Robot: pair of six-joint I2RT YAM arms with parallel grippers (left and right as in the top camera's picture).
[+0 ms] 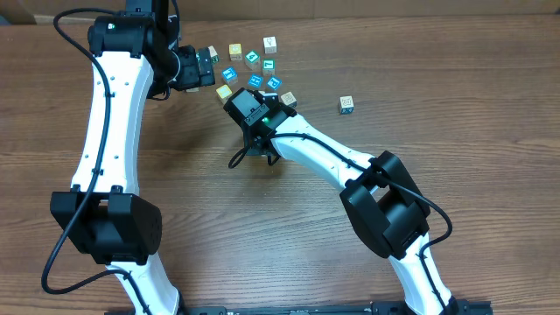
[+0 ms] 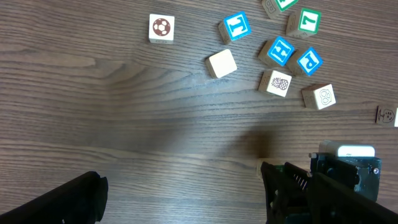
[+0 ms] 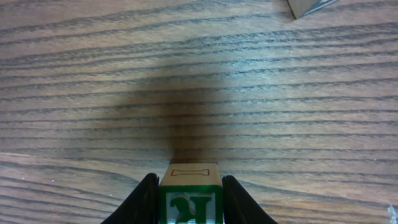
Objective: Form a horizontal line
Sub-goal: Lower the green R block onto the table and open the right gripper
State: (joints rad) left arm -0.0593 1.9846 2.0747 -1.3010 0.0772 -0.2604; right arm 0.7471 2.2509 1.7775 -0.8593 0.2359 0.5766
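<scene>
My right gripper (image 3: 189, 200) is shut on a small wooden cube (image 3: 191, 186) with a green "R" face and a bone outline on top, held just above the table. In the overhead view the right gripper (image 1: 238, 101) covers this cube. Several letter cubes lie scattered in a loose cluster and form no horizontal line: a blue "P" cube (image 2: 309, 60), a pale patterned cube (image 2: 277, 83) and a white marked cube (image 2: 319, 96). My left gripper (image 2: 180, 199) hangs open over bare wood to the left of the cluster (image 1: 254, 70), with nothing between its fingers.
A soccer-ball cube (image 2: 161, 28), a plain pale cube (image 2: 222, 63), a blue "T" cube (image 2: 235, 27) and a green "7" cube (image 2: 308, 20) lie nearby. One lone cube (image 1: 346, 104) sits to the right. The right arm's wrist (image 2: 348, 165) is close to my left gripper's right finger.
</scene>
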